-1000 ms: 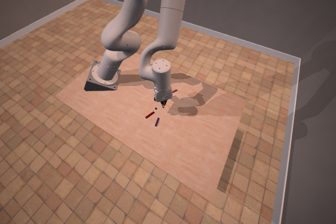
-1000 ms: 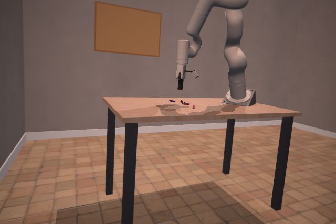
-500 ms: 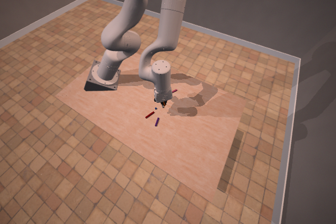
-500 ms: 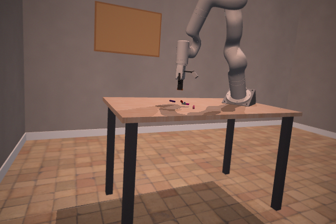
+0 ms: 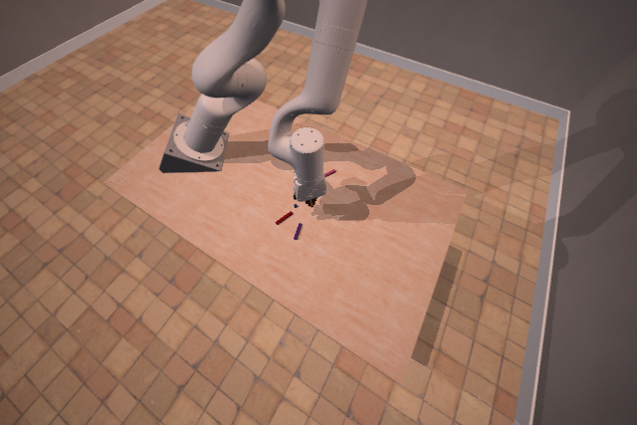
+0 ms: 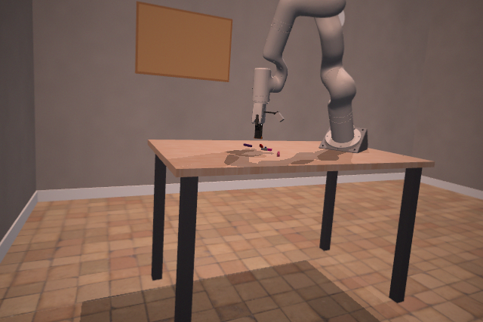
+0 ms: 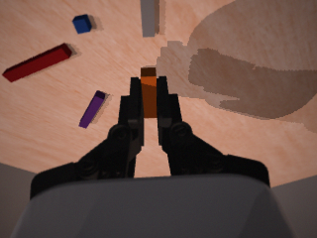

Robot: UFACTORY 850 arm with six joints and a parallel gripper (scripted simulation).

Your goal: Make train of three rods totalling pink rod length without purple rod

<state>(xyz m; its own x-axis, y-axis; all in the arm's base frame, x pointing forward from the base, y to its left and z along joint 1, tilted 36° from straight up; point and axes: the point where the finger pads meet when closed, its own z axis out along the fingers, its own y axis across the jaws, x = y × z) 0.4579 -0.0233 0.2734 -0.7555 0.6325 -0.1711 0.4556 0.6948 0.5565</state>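
A: What's the claw (image 7: 149, 99) got?
B: It's clamped on the orange rod (image 7: 149, 96), carried just above the surface (image 7: 59, 124).
A: And nearby?
B: Red rod (image 7: 37, 62), blue rod (image 7: 82, 23) and purple rod (image 7: 92, 108) lie flat to its left, grey rod (image 7: 150, 17) ahead

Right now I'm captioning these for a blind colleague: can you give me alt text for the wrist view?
The black gripper is shut on an orange rod, above a wooden table. To its left lie a purple rod, a red rod and a small blue rod; a grey rod lies ahead.
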